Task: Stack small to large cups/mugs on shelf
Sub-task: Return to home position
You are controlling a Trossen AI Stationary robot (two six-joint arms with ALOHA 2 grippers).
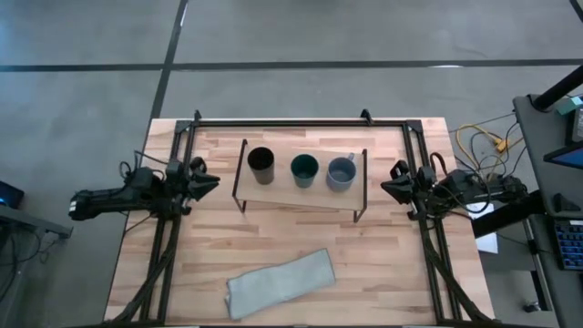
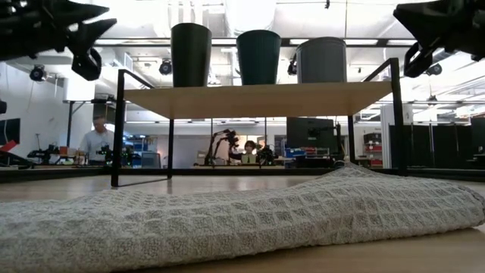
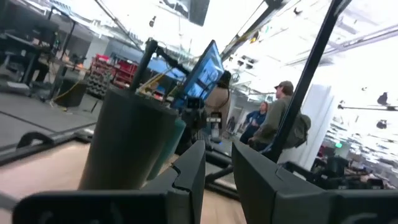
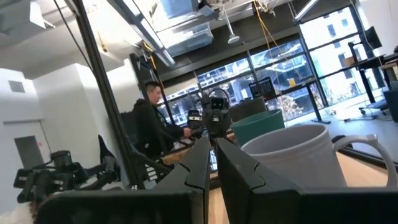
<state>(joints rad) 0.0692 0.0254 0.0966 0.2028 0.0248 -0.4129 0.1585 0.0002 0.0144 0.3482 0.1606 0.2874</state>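
Three cups stand upright in a row on the low light-wood shelf [image 1: 278,193]: a black cup [image 1: 260,160] at the left, a dark teal cup [image 1: 304,168] in the middle, and a grey-blue mug [image 1: 341,171] with a handle at the right. They also show in the low view: the black cup [image 2: 190,53], the teal cup [image 2: 258,57] and the mug [image 2: 321,59]. My left gripper [image 1: 213,181] is slightly open and empty just left of the shelf, facing the black cup [image 3: 127,143]. My right gripper [image 1: 386,189] is shut and empty just right of the shelf, facing the mug [image 4: 298,155].
A crumpled grey knitted cloth [image 1: 281,282] lies on the tabletop near the front edge, in front of the shelf. A black metal frame [image 1: 301,121] runs along the table's far edge and sides. People show in the room beyond the table.
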